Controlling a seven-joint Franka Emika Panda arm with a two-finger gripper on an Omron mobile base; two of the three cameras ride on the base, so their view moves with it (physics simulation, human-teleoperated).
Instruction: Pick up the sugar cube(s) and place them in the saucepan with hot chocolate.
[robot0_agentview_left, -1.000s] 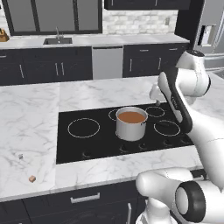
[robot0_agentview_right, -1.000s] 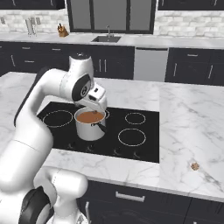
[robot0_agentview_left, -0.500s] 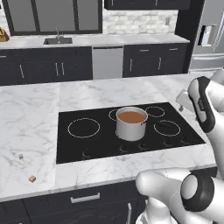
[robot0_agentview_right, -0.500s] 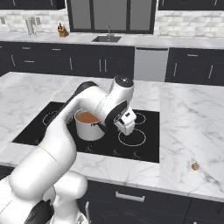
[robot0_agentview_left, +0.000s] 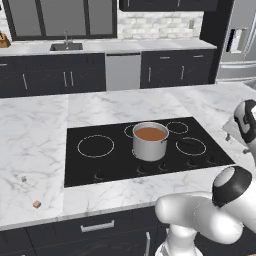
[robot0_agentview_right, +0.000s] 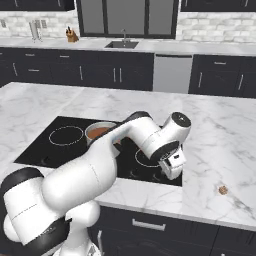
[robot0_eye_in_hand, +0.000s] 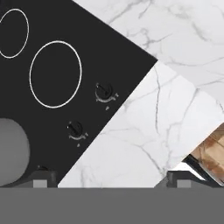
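The steel saucepan (robot0_agentview_left: 150, 145) stands at the middle of the black cooktop, filled with reddish-brown hot chocolate (robot0_agentview_left: 150, 133). In the right base view the saucepan (robot0_agentview_right: 98, 132) is partly behind my arm. A tan sugar cube (robot0_agentview_left: 36, 204) and a pale one (robot0_agentview_left: 23, 178) lie on the marble far left of the cooktop; the tan sugar cube (robot0_agentview_right: 223, 190) also rests near the counter's front edge. My gripper (robot0_agentview_right: 173, 170) hangs open and empty over the cooktop's front right corner, well apart from the cube. In the hand view its fingertips (robot0_eye_in_hand: 43, 177) stand wide apart.
The hand view looks down on the cooktop (robot0_eye_in_hand: 52, 109) with burner rings and two knobs (robot0_eye_in_hand: 104, 92), then marble counter (robot0_eye_in_hand: 144, 144) and its edge with wooden floor (robot0_eye_in_hand: 212, 155) beyond. A sink and dark cabinets (robot0_agentview_left: 65, 75) line the back wall.
My arm has swung away from above the saucepan, forward and sideways to the cooktop's front corner. The gripper has stayed open. Saucepan and cubes have not moved.
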